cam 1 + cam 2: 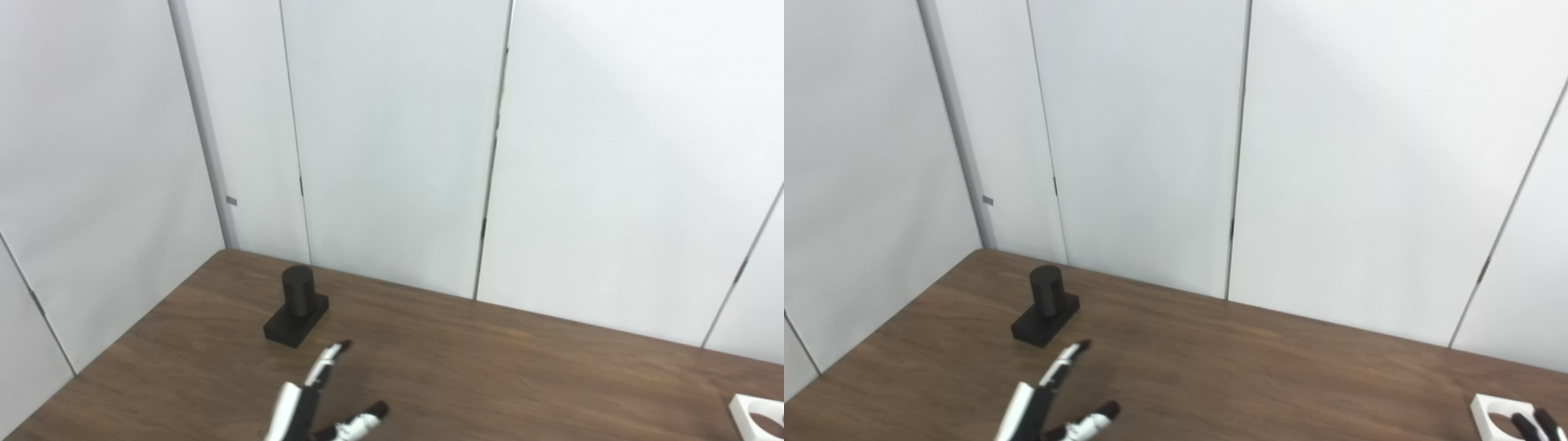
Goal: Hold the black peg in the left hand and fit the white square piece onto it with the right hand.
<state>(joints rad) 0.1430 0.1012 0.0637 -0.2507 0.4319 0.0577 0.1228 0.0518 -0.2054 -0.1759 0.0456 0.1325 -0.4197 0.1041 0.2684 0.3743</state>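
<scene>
- Overall, the brown wood-grain table fills the lower part of both views; its far edge meets the white panelled wall, and its left edge runs down toward the picture's bottom-left corner.
- Between the two task pieces lies a broad stretch of bare tabletop, spanning the middle and right of the surface.
- Standing upright near the far left corner, the black cylindrical peg on its black rectangular base sits set in from both the far edge and the left edge, touching nothing but the table.
- At the bottom edge, the white-and-black left hand is open, fingers spread apart and holding nothing; one finger points up and to the right, away from the peg's base and clear of it.
- At the right bottom corner, the white square piece with a round hole lies flat on the table, cut off by the frame, well apart from the peg.
- Only dark fingertips of the right hand show, over the white piece; whether they grip it cannot be told.
</scene>
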